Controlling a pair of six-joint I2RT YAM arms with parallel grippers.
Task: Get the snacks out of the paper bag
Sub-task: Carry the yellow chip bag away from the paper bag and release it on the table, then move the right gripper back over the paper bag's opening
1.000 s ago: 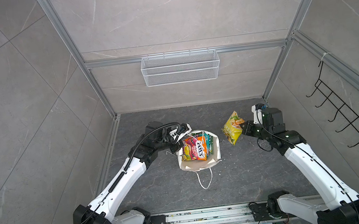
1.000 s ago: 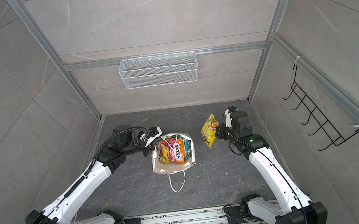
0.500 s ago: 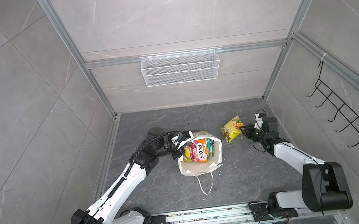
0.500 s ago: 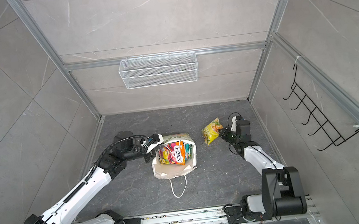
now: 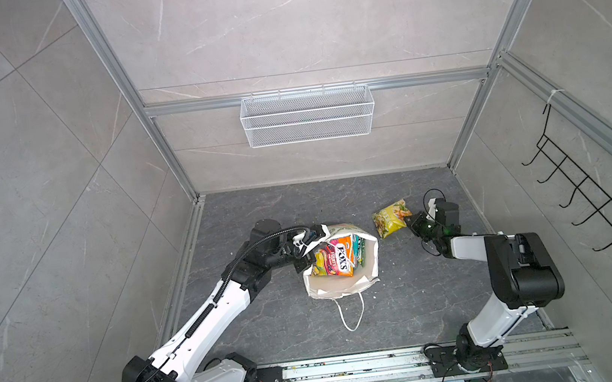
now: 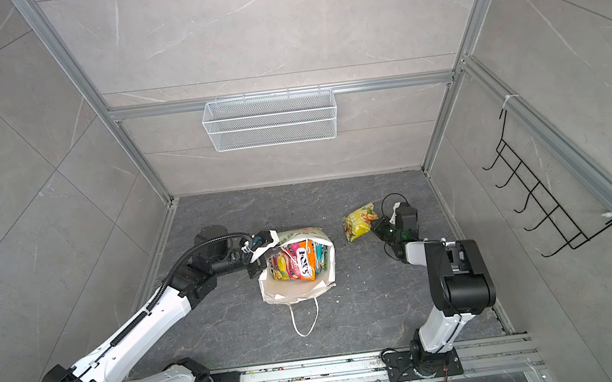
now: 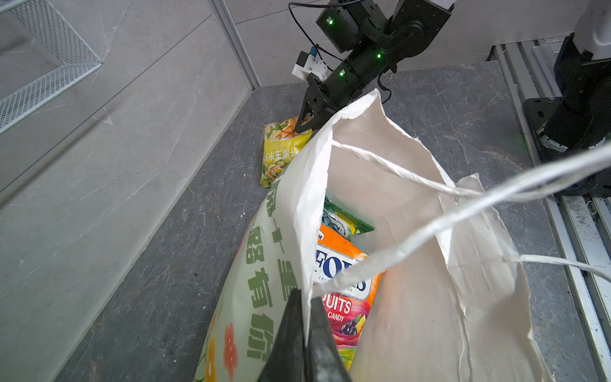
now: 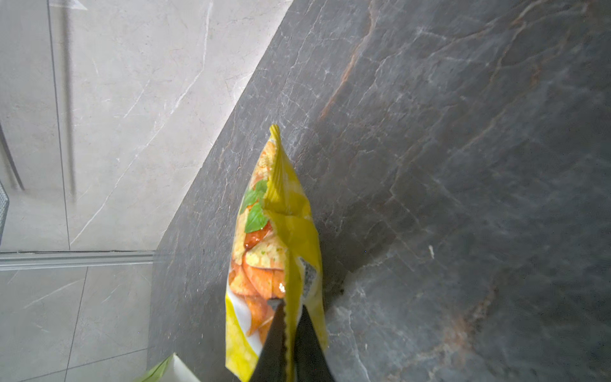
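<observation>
Top pair, position: high over the near edge, roughly centred, angled down toward the far wall.
Top pair, reach: distant and wide, taking in the whole floor (image 5: 407, 306), both arms and the wire basket (image 5: 308, 121) on the far wall.
Top pair, overlap: both top views hold nearly the same scene, shifted slightly sideways.
Left wrist: close, behind the left gripper (image 7: 306, 307), facing right over the open paper bag (image 7: 413, 264).
Right wrist: very close and low, behind the right gripper (image 8: 288, 317), facing left along the yellow packet (image 8: 274, 248).
Wrist overlap: both show the yellow packet. The left wrist view also catches the right gripper.
</observation>
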